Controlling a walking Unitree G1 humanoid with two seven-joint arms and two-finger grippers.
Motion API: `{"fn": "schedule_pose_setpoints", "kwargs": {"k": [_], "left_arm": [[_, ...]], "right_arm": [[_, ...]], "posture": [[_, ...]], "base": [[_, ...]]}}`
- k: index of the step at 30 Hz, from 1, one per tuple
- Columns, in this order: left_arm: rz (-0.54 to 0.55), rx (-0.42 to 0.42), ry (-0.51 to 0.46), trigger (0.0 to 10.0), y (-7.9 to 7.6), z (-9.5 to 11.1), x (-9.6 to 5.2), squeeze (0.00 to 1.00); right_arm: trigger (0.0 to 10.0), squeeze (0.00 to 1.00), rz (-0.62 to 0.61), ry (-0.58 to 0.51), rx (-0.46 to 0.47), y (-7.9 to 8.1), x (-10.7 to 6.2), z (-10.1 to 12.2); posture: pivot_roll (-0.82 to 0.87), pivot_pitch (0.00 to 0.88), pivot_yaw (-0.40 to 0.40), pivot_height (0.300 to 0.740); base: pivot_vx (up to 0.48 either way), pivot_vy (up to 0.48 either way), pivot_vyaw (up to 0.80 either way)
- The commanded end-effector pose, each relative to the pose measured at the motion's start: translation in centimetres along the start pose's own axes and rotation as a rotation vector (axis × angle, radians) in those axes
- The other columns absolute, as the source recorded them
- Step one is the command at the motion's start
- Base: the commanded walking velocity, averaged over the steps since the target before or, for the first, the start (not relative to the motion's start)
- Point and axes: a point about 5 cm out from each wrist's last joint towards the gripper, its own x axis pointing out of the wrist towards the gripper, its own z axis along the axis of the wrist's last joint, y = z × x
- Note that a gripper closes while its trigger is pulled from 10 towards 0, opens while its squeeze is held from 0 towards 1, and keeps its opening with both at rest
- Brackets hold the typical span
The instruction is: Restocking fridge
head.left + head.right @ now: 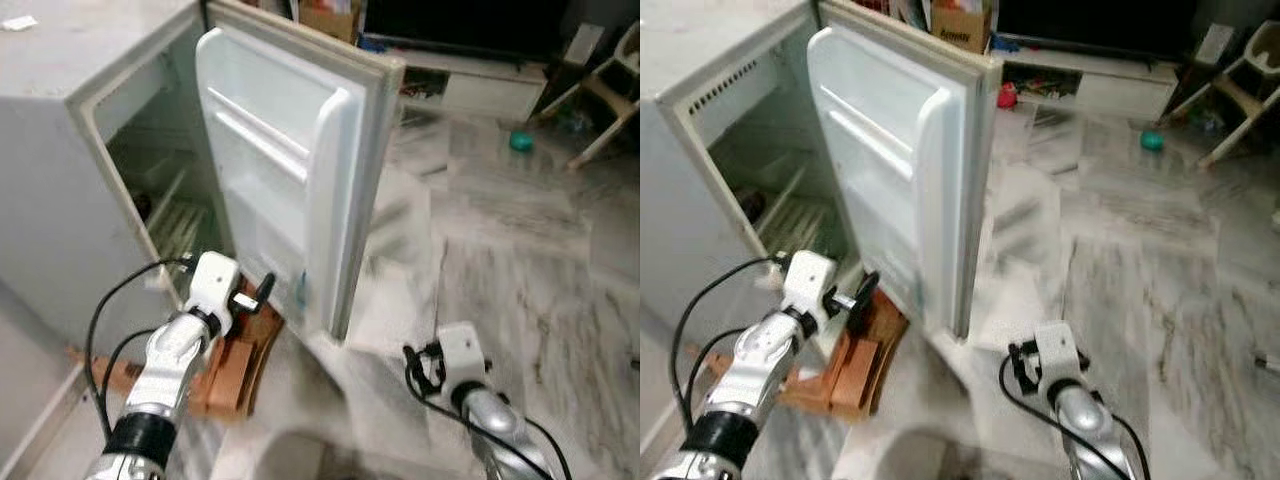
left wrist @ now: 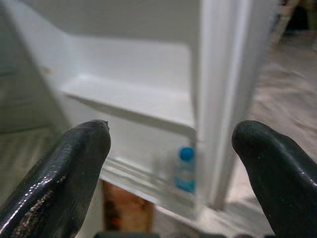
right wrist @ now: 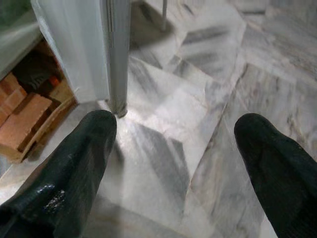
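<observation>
The fridge stands open, its door swung wide. A blue-capped bottle sits in the door's lowest shelf, just ahead of the left claw, whose fingers are spread and empty. The right claw, likewise released, hangs low over the marble floor near the door's bottom corner. The bottle's label is blurred.

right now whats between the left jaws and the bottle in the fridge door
Nothing. In the left wrist view the open left gripper faces the blue-capped bottle on the door's lowest shelf across empty air.
</observation>
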Motion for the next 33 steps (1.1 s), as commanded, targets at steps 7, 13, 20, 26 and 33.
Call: {"fn": "schedule_pose_setpoints", "kwargs": {"k": [7, 13, 20, 26, 33], "left_arm": [[0.011, 0.035, -0.019, 10.0, -0.6, 1.3, 2.0, 0.00], [0.006, 0.054, -0.030, 10.0, -0.9, 2.3, 3.6, 0.00], [-0.025, 0.059, -0.061, 10.0, -1.7, 3.8, 5.0, 0.00], [-0.101, 0.072, -0.095, 10.0, -3.5, 4.8, 5.9, 0.00], [-0.163, 0.125, -0.091, 10.0, -4.9, 4.2, 5.8, 0.00]], "right_arm": [[10.0, 0.00, -0.027, -0.026, -0.018, -0.8, -0.1, 0.5], [10.0, 0.00, -0.035, -0.032, -0.021, -0.8, -0.2, 0.5], [10.0, 0.00, -0.037, -0.032, -0.020, -0.8, -0.1, 0.6], [10.0, 0.00, -0.037, -0.031, -0.020, -0.7, -0.1, 0.6], [10.0, 0.00, -0.040, -0.025, -0.018, -0.6, 0.0, 0.4]], "posture": [[-0.07, 0.000, -0.006, 0.740], [-0.07, 0.000, -0.004, 0.740], [-0.08, 0.000, -0.003, 0.740], [-0.08, 0.000, 0.000, 0.740], [-0.08, 0.000, 0.004, 0.740]], "base": [[0.476, 0.000, 0.00], [0.480, 0.000, 0.00], [0.480, 0.000, 0.00], [0.480, 0.000, 0.00], [0.452, 0.000, 0.00]]}}
